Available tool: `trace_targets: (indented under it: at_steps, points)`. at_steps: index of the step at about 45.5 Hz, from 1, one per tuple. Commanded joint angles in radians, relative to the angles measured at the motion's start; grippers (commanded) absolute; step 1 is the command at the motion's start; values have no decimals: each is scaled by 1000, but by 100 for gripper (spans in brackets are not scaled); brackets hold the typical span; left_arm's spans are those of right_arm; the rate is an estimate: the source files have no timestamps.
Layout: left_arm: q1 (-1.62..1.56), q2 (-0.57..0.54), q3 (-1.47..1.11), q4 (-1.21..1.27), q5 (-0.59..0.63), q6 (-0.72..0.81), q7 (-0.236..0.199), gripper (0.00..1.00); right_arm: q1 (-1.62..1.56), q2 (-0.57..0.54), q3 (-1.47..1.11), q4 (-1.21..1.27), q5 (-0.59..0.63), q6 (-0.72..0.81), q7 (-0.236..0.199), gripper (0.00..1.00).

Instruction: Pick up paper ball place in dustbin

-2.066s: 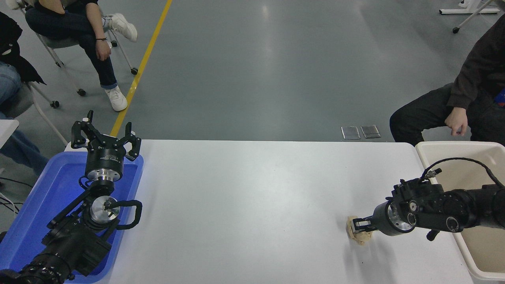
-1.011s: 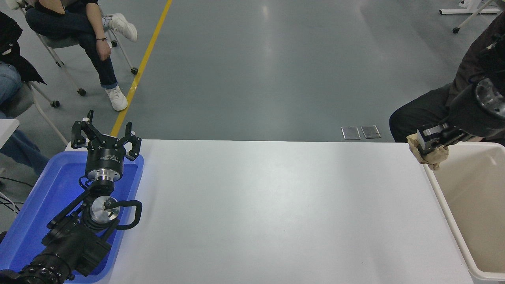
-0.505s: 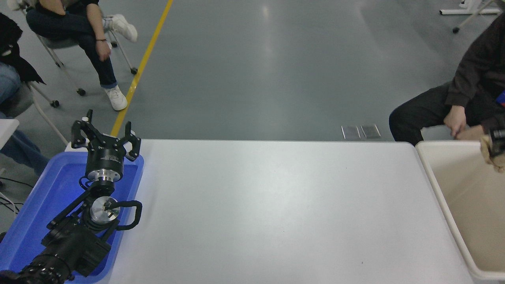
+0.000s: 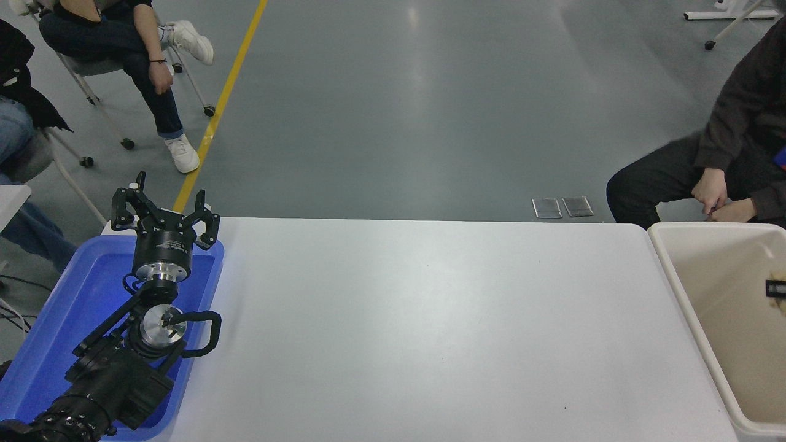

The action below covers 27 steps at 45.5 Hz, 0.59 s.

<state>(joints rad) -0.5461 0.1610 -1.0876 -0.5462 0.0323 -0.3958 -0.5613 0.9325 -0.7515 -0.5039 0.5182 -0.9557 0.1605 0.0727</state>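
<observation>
The dustbin (image 4: 706,226) is a cream-beige bin standing against the white table's (image 4: 430,319) right end, cut off by the picture's right edge. Only a small black tip of my right gripper (image 4: 775,288) shows at that edge, over the inside of the dustbin; I cannot see how its jaws stand. The paper ball is partly in view at the right edge, in my right gripper. My left gripper (image 4: 164,207) is open and empty, parked upright over the blue tray (image 4: 55,319) at the lower left.
A person in dark clothes (image 4: 731,153) sits just behind the dustbin, with hands (image 4: 712,190) close to its far rim. Two more people sit on chairs at the upper left (image 4: 123,49), off the table.
My right gripper carried the paper ball up off the table, right over the dustbin's rim, and has now slid almost out of the picture. The ball still shows in part.
</observation>
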Motion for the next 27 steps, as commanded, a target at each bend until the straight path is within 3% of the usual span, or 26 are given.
trace_targets:
  at_steps: [1, 4, 5, 7, 8, 27]
  points:
    - [0, 0, 0, 0, 0, 0, 0, 99, -150, 77, 137, -104, -5, -79, -2, 16]
    - [0, 0, 0, 0, 0, 0, 0, 99, -156, 87, 151, -106, -3, -79, -4, 28]
    - [0, 0, 0, 0, 0, 0, 0, 99, -156, 90, 157, -107, -2, -79, -5, 40]
    - [0, 0, 0, 0, 0, 0, 0, 99, -156, 95, 175, -109, 0, -81, -7, 89]
    - [0, 0, 0, 0, 0, 0, 0, 99, -158, 97, 186, -109, 0, -78, -8, 100]
    - [0, 0, 0, 0, 0, 0, 0, 99, -164, 106, 252, -106, 3, -78, -10, 100]
